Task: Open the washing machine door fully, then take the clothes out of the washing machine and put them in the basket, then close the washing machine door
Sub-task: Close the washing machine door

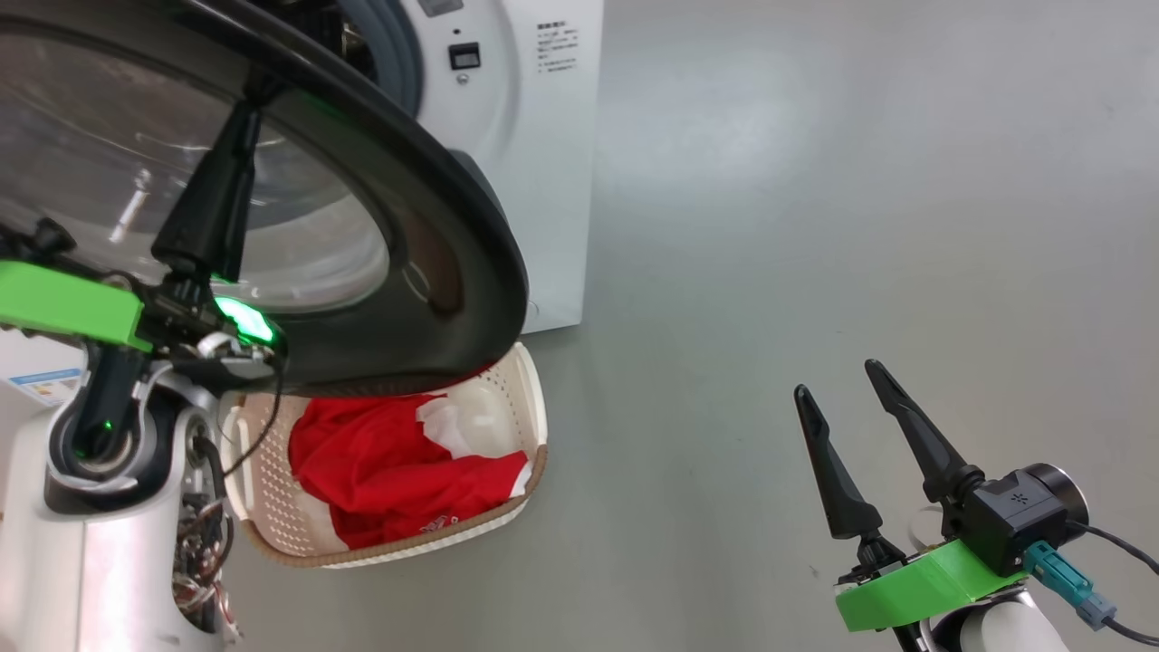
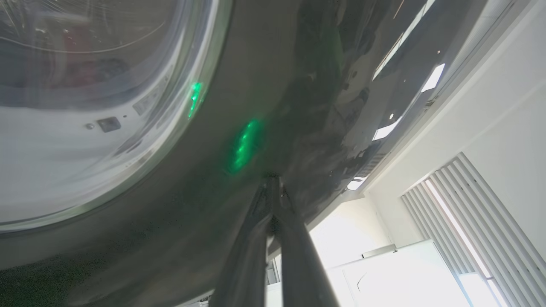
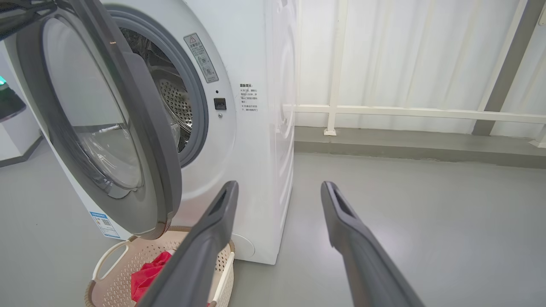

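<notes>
The washing machine door stands partly open, its glossy black rim hanging over the basket. My left gripper is shut, and its fingertips rest against the outer face of the door, holding nothing. Red and white clothes lie in the cream basket on the floor below the door. The white washing machine shows its steel drum behind the door; I see no fabric in the visible part. My right gripper hangs open over the floor to the right, its fingers aimed at the machine's front corner.
Grey floor spreads wide to the right of the machine. A white curtain and a low white rail stand behind it. A blue sticker sits low on the machine's front, and the basket nearly touches the machine's base.
</notes>
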You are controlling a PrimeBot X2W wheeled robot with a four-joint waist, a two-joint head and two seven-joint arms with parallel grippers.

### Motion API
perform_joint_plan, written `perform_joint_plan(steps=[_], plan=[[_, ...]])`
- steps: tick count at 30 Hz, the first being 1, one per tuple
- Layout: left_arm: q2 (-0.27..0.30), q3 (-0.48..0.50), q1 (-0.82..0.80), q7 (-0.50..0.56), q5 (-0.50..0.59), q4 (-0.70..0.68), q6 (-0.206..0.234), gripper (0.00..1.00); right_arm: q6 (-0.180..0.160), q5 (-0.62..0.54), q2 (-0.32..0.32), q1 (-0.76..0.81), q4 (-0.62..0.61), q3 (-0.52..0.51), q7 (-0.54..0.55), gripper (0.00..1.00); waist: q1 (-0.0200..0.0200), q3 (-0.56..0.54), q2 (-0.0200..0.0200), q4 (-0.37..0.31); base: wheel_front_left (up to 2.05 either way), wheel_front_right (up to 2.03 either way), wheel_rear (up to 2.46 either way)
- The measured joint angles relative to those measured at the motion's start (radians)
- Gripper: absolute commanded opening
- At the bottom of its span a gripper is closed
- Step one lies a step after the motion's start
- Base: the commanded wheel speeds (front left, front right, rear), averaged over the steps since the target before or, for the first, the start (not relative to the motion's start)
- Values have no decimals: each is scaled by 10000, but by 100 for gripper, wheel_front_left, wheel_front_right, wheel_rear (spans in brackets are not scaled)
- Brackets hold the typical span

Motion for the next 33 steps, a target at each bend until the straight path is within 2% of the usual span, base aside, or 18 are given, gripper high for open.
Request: perform_joint_plan(steps=[11,20,21,22,23,33], plan=[[84,81,-689,-299,431,667,-443,0,0,10,2,-20,-63,6,0,100,0,309,0,-421,0,0,0],[69,79,-732,-311,443,936,-596,0,0,10,4,-35,-79,-8,0,100,0,285,0,-232,0,0,0],[69,94,-727,-426,495,966,-596,12,0,10,4,-35,-79,-8,0,100,0,258,0,-192,0,0,0],[71,104,-716,-527,596,986,-596,77,0,10,4,-35,-79,-8,0,100,0,232,0,-145,0,0,0],[71,104,-716,-527,596,986,-596,100,0,10,4,-35,-79,-8,0,100,0,232,0,-145,0,0,0],[50,123,249,-830,842,1108,-508,100,0,12,6,-19,77,75,0,100,0,-221,0,347,0,0,0]])
